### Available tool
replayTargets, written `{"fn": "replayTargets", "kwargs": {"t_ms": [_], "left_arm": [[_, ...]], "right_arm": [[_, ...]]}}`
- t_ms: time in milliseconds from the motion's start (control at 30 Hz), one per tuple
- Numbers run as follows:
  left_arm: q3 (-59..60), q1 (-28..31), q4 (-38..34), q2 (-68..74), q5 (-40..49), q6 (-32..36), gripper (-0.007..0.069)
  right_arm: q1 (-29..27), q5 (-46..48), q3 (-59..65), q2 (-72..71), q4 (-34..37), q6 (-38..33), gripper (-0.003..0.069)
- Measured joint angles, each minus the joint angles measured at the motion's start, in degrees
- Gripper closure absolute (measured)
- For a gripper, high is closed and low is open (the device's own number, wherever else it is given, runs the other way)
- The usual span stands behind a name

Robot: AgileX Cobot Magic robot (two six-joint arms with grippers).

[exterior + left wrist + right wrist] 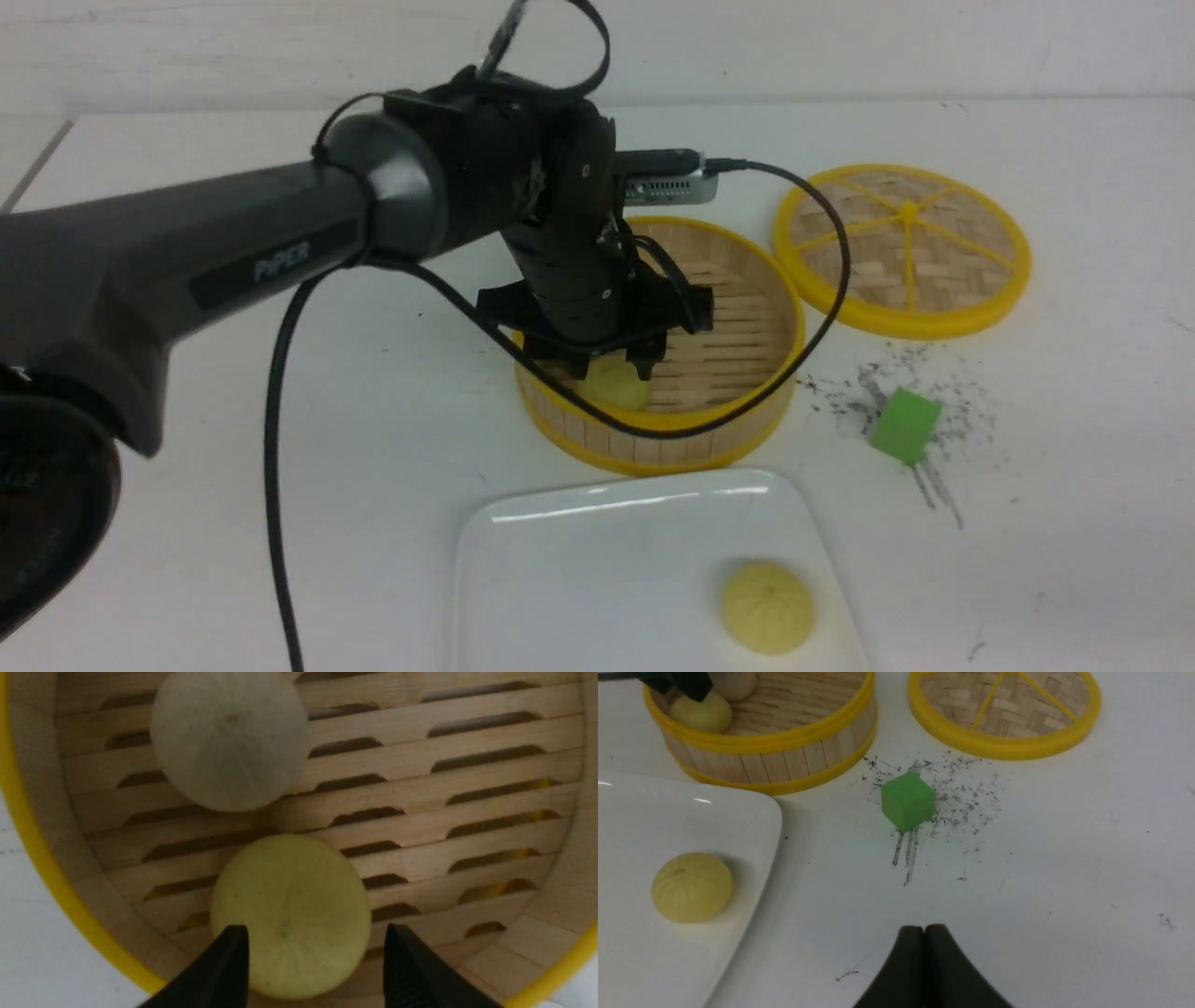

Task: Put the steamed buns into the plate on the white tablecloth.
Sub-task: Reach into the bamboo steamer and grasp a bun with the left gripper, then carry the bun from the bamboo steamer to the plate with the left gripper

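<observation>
One pale yellow-green bun (767,607) lies on the white plate (579,569), toward its near right corner. The plate sits on the white tablecloth (280,439), nearest the robot.

Just beyond the plate is the bamboo steamer basket (653,450), holding two buns. A second yellow-green bun (289,914) sits against its near-left wall, with an off-white bun (229,737) just beside it.

The left gripper (611,369) is down inside the basket, jaws parted either side of the second yellow-green bun; contact unclear.

In the front view the left arm (187,252) hides the off-white bun; both wrist views show it.

The woven lid (901,247) lies flat, far right. The green cube (904,425) sits right of the basket among grey specks (840,387).

The right gripper (924,929) shows only in its own wrist view, clenched on nothing, over bare cloth.
</observation>
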Motion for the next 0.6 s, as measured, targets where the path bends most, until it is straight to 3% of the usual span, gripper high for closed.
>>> {"fn": "replayTargets", "kwargs": {"t_ms": [133,300,500,600], "left_arm": [[0.0,0.0,0.9,1.3,-1.8,0.0,0.0223],[-0.3,0.0,0.9,3.3,-1.6,0.0,0.0286],[-1.4,0.0,1.3,2.1,-0.7,0.0,0.0571],[-3.8,0.0,1.4,-0.9,1.6,0.2,0.0603]], "right_arm": [[0.0,0.0,0.0,0.0,0.1,0.1,0.0648],[0.0,0.0,0.0,0.0,0.1,0.2,0.0647],[0.0,0.0,0.0,0.0,0.3,0.2,0.0639],[0.0,0.0,0.0,-0.1,0.3,0.2,0.0634]]}}
